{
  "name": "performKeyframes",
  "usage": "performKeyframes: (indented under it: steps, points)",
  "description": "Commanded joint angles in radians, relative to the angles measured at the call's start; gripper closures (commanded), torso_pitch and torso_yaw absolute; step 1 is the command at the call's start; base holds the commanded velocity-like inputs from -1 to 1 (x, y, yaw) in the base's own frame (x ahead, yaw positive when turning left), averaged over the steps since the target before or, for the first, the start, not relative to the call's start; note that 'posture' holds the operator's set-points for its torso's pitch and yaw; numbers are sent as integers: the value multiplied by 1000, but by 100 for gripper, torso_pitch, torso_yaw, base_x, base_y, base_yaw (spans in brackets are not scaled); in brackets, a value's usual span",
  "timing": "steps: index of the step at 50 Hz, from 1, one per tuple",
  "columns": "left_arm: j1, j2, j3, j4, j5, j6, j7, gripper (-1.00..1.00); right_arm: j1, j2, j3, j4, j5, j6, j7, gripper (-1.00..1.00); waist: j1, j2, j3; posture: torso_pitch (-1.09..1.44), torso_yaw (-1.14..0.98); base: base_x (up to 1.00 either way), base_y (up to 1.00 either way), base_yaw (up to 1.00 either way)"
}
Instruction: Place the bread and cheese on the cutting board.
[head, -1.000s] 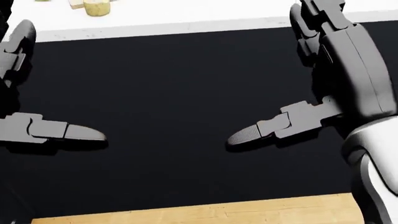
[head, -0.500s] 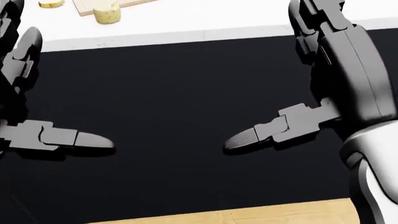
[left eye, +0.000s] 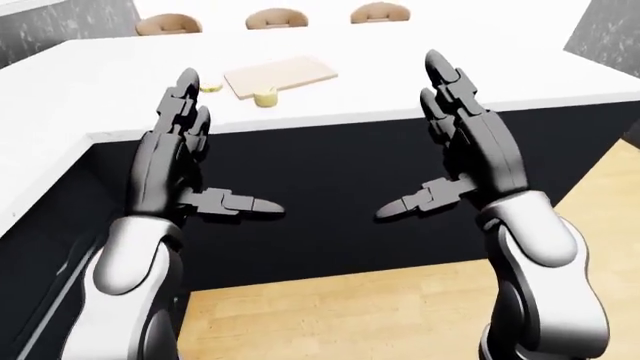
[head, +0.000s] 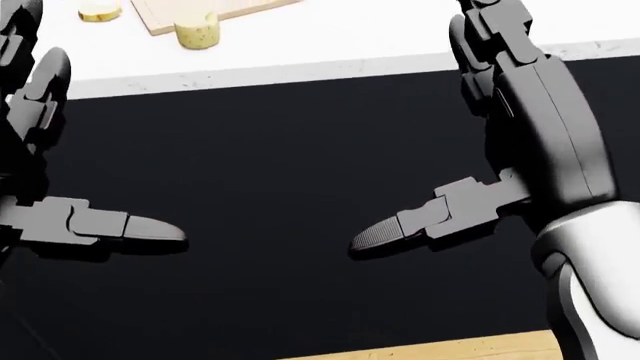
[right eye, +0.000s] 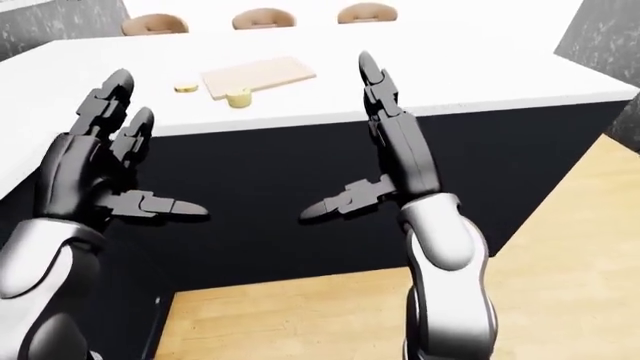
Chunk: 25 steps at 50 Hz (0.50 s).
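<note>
Before the dark cabinet face, left robot hand (left eye: 190, 161) and right robot hand (left eye: 455, 146) raised, fingers spread wide, thumbs pointing inward, holding nothing. Beyond them, on the white desk (left eye: 400, 82): pale cutting board (left eye: 279, 75), yellow cheese (left eye: 264, 97) touching its near edge, small bread piece (left eye: 211, 88) just left, off the board. Wooden floor (left eye: 340, 315) below.

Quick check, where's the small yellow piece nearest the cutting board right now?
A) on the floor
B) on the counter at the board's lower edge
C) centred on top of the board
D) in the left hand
B: in the left-eye view the yellow piece sits on the white counter against the lower edge of the cutting board; both hands are open and empty.
</note>
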Motion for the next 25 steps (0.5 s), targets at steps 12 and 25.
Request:
performKeyframes:
  steps: [12, 25]
  points:
    - [1, -2, 5, -10, 20, -50, -1, -100, -17, 6, 1, -15, 5, -35, -2, -100, 8, 10, -16, 0, 0, 11, 15, 0]
    - [0, -5, 6, -19, 21, -39, -4, -100, -17, 4, 1, -37, 4, -27, 2, -100, 9, -37, -18, 0, 0, 12, 13, 0]
